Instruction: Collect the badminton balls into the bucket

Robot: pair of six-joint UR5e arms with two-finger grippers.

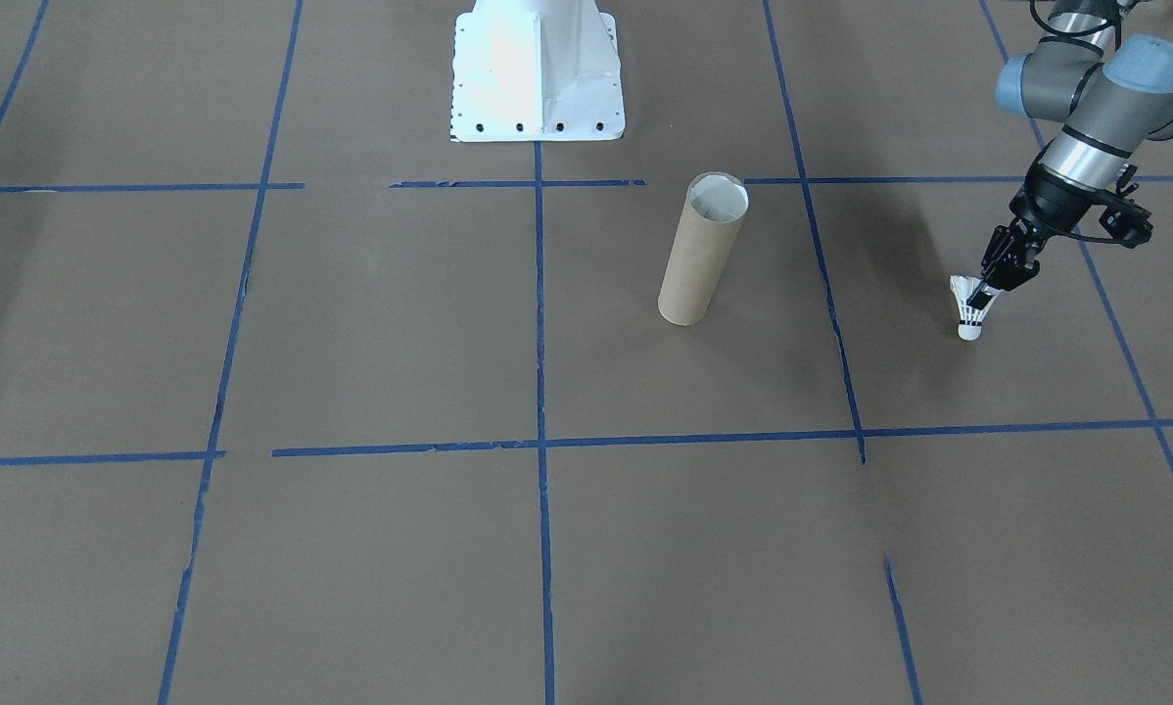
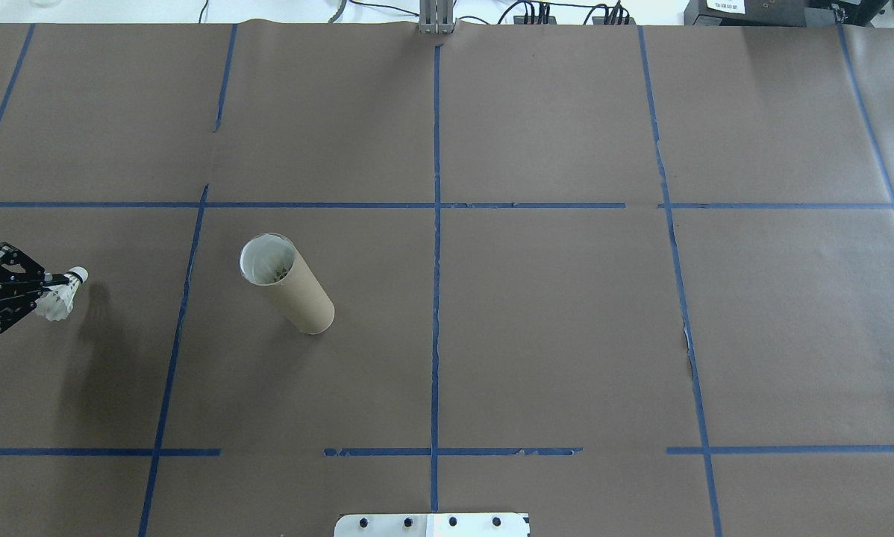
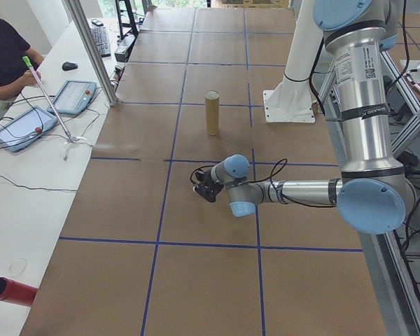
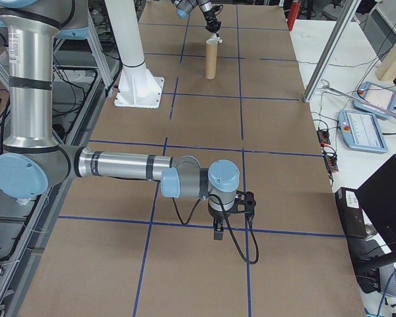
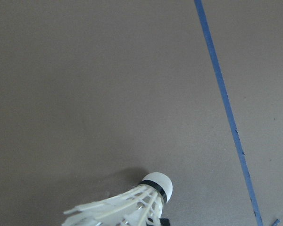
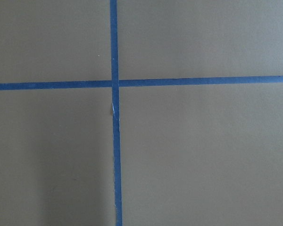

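I have the left tool [image 1: 988, 294] clenched on the shuttlecock [image 1: 968, 311] at the right of the front view, cork tip down, apparently just clear of the brown-papered surface [image 1: 351, 323]. It looks featherlight and fragile; I judge the skirt would crush easily, so a light hold at the skirt's edge, or better near the cork, suits it. The bucket [image 1: 702, 250] stands upright toward frame centre, well apart, its narrow mouth open. Nothing stands between them but blue tape lines [image 1: 826, 284]. Farther up sits the white robot base [image 1: 538, 69]. The right tool [image 4: 219, 231] shows only in a side view; it is empty.
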